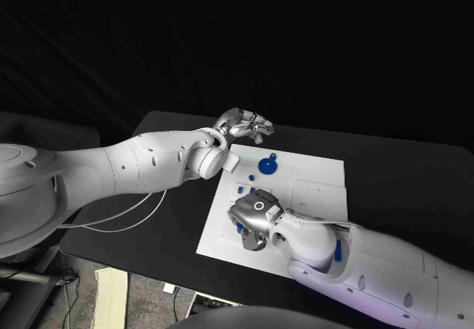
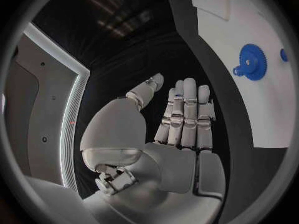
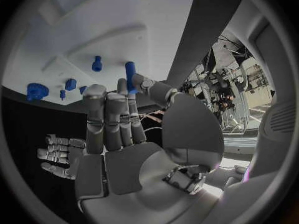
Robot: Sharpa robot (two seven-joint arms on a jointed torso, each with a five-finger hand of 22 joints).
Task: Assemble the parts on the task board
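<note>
The white task board (image 1: 314,179) lies in the middle of the black table. A blue gear (image 1: 268,164) stands near its far left, also seen as the blue gear (image 2: 251,62) in the left wrist view. Small blue pegs (image 1: 253,181) stand closer in. My left hand (image 1: 245,125) hovers over the board's far left corner, fingers slightly bent and close together, holding nothing (image 2: 184,119). My right hand (image 1: 255,219) is over the board's near left part. It pinches a blue peg (image 3: 130,73) between thumb and a fingertip; the peg's lower end is hidden.
Several small blue pieces (image 3: 70,83) and the gear (image 3: 37,90) stand on the board (image 3: 124,15) past my right fingers. A raised square block (image 1: 318,193) sits on the board's right half. The table's near edge (image 1: 148,264) runs close to the board's near left corner.
</note>
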